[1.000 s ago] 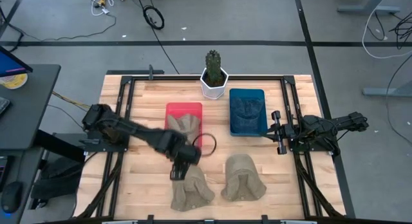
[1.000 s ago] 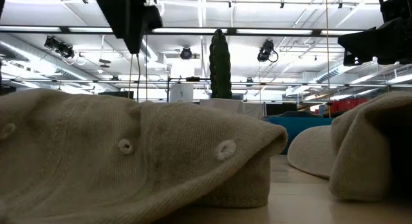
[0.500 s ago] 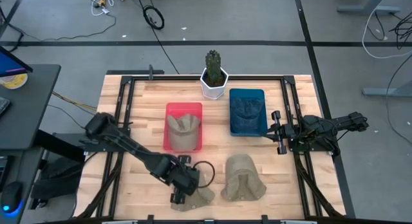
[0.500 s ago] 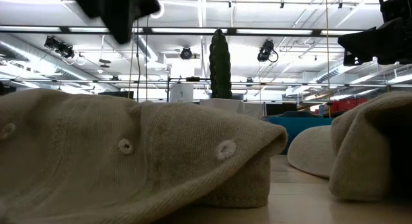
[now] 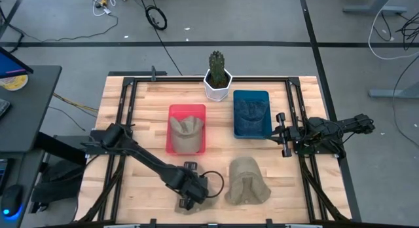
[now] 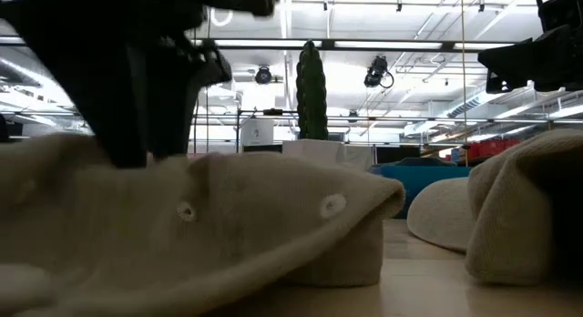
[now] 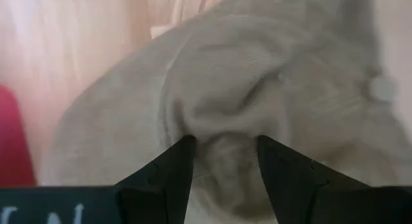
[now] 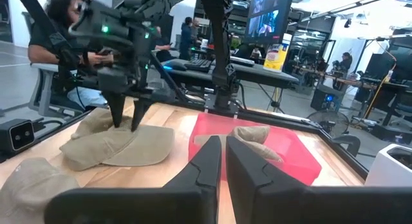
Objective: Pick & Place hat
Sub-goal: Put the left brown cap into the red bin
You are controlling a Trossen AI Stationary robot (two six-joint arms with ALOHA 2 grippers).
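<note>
A beige hat (image 5: 207,203) lies flat on the wooden table near its near edge, left of centre, and fills the low view (image 6: 237,235). My left gripper (image 5: 194,192) stands over it, pointing down, open, with a finger on either side of a ridge of the crown (image 7: 222,143). The right wrist view shows the left gripper (image 8: 127,124) planted on the hat (image 8: 122,147). My right gripper (image 5: 281,134) waits at the table's right side, shut (image 8: 223,153). My left gripper comes from above, pointing down, and both open fingertips (image 7: 177,163) are set into the hat's crown (image 7: 225,124). A fold of cloth bulges up between them. The hat lies on the table, and its top is dented under the fingers (image 6: 137,158).
A second beige hat (image 5: 247,182) lies just right of the first. A third hat (image 5: 185,128) sits in the red tray (image 5: 173,148). A blue tray (image 5: 236,116) and a potted cactus (image 5: 217,80) stand toward the far edge. People sit beyond the table's left side (image 8: 58,31).
My left gripper has moved from beside the red tray toward the near edge and come down onto the near-left hat. The hat's crown, rounded before, is now pushed in under the fingers.
</note>
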